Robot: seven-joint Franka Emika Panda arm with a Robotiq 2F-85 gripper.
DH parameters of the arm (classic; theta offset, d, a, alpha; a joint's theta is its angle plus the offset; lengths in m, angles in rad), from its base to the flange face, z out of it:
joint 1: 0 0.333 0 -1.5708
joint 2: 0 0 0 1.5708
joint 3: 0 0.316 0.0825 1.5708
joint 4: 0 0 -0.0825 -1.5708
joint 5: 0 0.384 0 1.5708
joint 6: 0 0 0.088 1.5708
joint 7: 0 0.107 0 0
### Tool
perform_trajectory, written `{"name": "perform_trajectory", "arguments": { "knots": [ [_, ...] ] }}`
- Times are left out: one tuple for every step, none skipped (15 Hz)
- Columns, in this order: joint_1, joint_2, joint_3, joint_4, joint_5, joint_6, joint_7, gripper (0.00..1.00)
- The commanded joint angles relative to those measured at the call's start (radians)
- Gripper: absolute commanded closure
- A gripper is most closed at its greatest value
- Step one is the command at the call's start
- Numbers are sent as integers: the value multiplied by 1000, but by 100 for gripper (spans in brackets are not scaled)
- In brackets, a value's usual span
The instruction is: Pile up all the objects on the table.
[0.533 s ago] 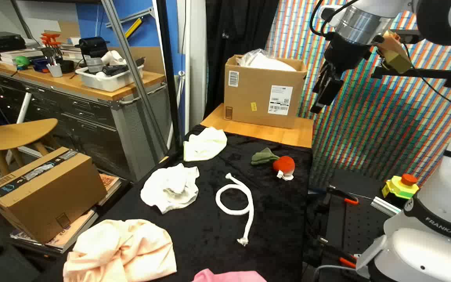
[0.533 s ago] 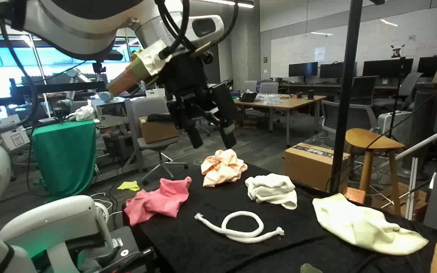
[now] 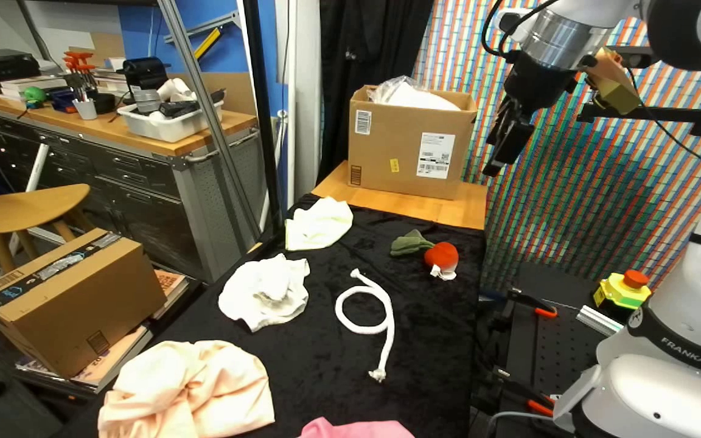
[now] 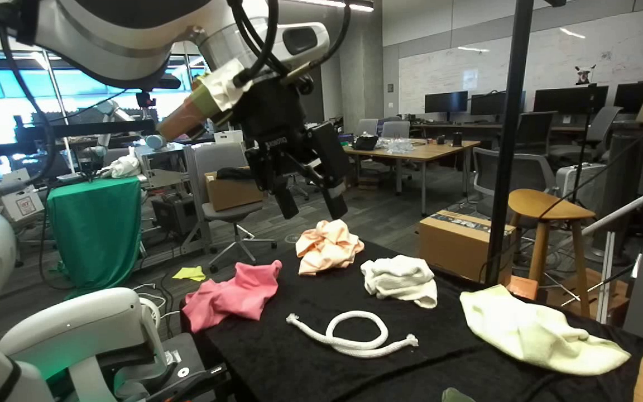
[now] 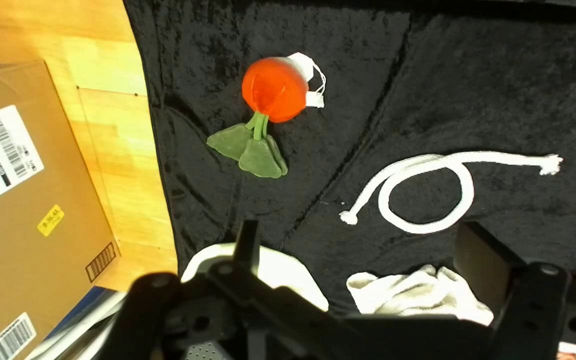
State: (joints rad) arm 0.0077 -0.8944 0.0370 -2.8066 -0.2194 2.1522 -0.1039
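Observation:
My gripper (image 4: 313, 209) is open and empty, high above the black-covered table (image 3: 429, 347). Its spread fingers also show in the wrist view (image 5: 360, 235). A red plush with green leaves (image 3: 442, 255) lies at the far right, and shows whole in the wrist view (image 5: 274, 90). A white looped rope (image 4: 374, 353) lies mid-table. A white cloth (image 3: 265, 292), a pale yellow cloth (image 4: 539, 332) and a peach cloth (image 3: 186, 389) lie crumpled, apart, along one side. A pink cloth (image 4: 232, 296) lies at the near end, partly cut off in an exterior view (image 3: 353, 429).
A large cardboard box (image 3: 408, 146) stands on the bare wood at the table's far end. A black post (image 4: 505, 139) rises beside the table. Another cardboard box (image 3: 70, 298) stands off the table's side. An emergency stop (image 3: 624, 289) sits near the robot base.

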Motion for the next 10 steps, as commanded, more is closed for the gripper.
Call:
{"name": "perform_trajectory", "arguments": {
  "knots": [
    [8,32,11,22,-10,14,7,0],
    [16,61,23,43,-13,22,8,0],
    [24,96,41,69,-16,27,15,0],
    [31,129,58,95,-18,32,18,0],
    [43,188,80,134,-17,48,26,0],
    [53,238,102,169,-19,61,28,0],
    [61,292,126,206,-23,74,30,0],
    [69,347,151,245,-27,84,38,0],
    [75,405,172,289,-33,92,42,0],
    [81,461,192,333,-39,102,48,0]
  ]
}}
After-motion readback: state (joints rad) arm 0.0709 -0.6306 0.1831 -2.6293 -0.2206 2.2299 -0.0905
